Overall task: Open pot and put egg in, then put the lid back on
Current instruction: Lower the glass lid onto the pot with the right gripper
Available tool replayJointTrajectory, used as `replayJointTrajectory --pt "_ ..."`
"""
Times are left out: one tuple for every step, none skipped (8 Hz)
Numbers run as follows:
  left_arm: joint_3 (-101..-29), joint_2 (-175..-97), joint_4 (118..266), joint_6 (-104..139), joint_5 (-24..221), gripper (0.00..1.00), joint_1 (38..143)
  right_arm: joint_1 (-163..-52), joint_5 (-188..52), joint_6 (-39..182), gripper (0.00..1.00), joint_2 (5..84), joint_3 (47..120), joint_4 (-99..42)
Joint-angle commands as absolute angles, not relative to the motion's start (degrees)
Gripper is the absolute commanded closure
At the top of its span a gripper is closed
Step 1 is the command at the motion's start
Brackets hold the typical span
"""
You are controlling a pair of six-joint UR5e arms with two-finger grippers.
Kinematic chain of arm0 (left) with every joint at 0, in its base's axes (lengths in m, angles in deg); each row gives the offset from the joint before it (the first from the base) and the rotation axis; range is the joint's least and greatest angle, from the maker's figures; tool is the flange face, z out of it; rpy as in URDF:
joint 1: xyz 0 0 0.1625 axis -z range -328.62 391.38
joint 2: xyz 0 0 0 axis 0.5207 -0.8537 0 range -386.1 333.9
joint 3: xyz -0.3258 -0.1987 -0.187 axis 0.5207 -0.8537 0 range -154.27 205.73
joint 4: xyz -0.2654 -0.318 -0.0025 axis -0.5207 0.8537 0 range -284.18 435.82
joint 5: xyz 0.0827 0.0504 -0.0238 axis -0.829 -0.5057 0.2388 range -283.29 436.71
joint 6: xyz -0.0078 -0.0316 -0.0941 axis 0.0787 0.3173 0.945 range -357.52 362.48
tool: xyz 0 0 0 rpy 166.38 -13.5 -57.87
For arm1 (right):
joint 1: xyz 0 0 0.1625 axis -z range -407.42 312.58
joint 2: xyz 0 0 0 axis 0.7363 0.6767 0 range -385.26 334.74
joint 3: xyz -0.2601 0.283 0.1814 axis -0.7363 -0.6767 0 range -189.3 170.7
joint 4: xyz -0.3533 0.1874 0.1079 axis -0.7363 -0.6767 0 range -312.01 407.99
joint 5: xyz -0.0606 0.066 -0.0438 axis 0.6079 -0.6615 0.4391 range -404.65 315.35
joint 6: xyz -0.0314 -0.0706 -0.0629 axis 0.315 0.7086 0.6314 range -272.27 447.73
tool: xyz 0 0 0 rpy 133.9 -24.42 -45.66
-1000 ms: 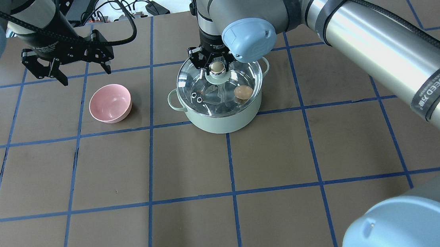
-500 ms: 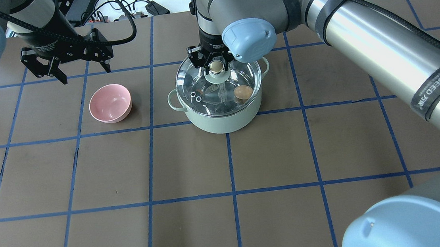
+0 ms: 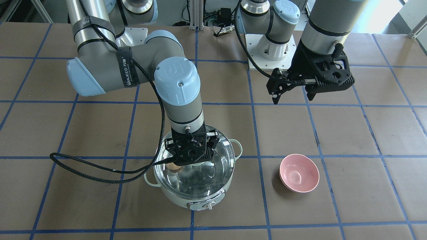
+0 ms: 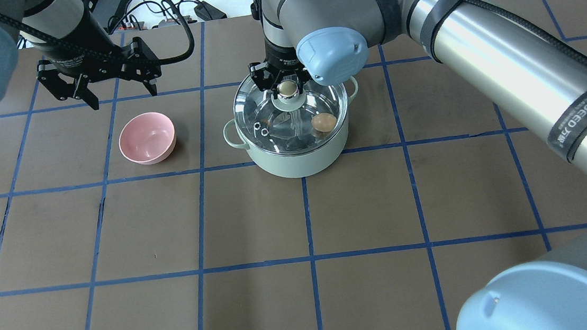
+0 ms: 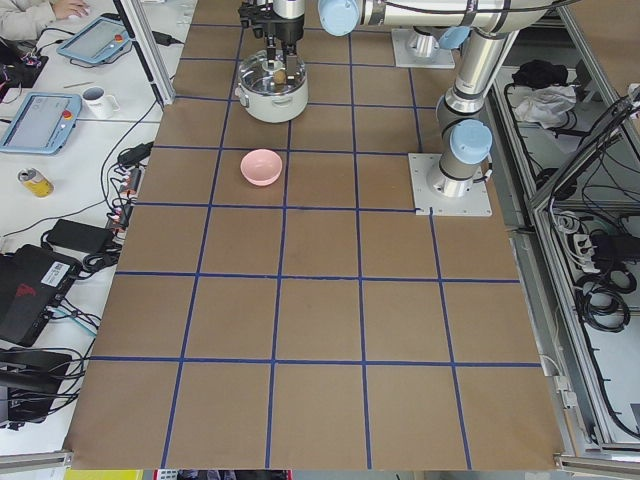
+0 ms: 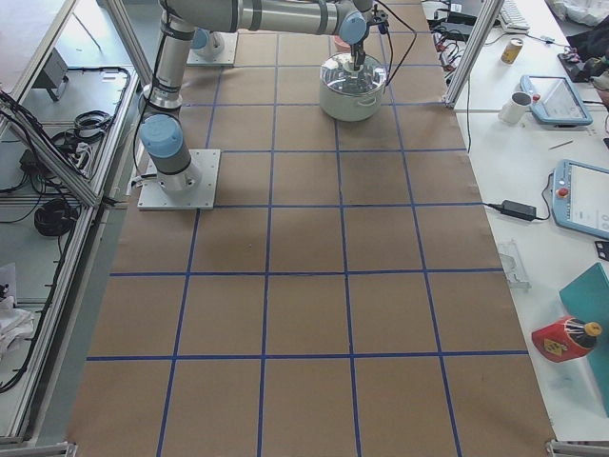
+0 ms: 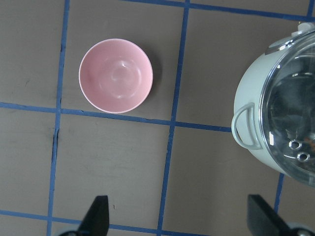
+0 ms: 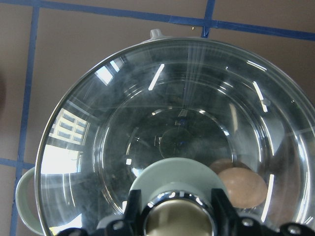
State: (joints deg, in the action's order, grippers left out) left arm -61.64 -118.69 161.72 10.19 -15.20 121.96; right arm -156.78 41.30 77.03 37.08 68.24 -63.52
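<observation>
Upper centre, the right pincer (image 4: 287, 84) clenches the lid (image 4: 290, 125) by its knob (image 4: 287, 88) to seat it on the pot (image 4: 298, 162), egg (image 4: 324, 122) inside; the left pincer (image 4: 124, 99), upper left, hangs released, clear.

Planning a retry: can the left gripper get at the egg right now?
Probably not: the egg lies inside the pot under the lid, and the right gripper sits over it.

There were 1 pot (image 4: 298, 162), 1 lid (image 4: 268, 115), 1 egg (image 4: 324, 122), 1 bowl (image 4: 146, 138), 1 left gripper (image 4: 123, 97) and 1 right gripper (image 4: 286, 84).
</observation>
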Motion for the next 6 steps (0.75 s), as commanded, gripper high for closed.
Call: replayJointTrajectory --pt "-61.5 -118.1 161.7 9.7 -15.2 0.0 124.4 -156.8 41.2 77.5 0.79 37.2 68.9 -63.6" --pt "-61.5 -117.6 161.7 9.0 -14.9 0.0 124.3 -156.6 41.3 77.8 0.01 38.0 68.9 -63.5" --pt "-61.4 -116.9 161.7 8.4 -14.8 0.0 124.2 -156.1 41.2 77.8 0.0 39.7 68.9 -63.3" --pt "-61.4 -116.7 161.7 7.8 -14.8 0.0 124.0 -155.4 41.3 77.8 0.0 41.3 69.0 -62.1" --pt "-61.4 -116.7 161.7 7.6 -14.8 0.0 124.1 -154.6 41.2 77.8 0.0 43.2 69.0 -60.0" --pt "-61.5 -116.7 161.7 7.6 -14.8 0.0 124.2 -152.3 41.3 77.8 0.0 44.9 69.0 -56.7"
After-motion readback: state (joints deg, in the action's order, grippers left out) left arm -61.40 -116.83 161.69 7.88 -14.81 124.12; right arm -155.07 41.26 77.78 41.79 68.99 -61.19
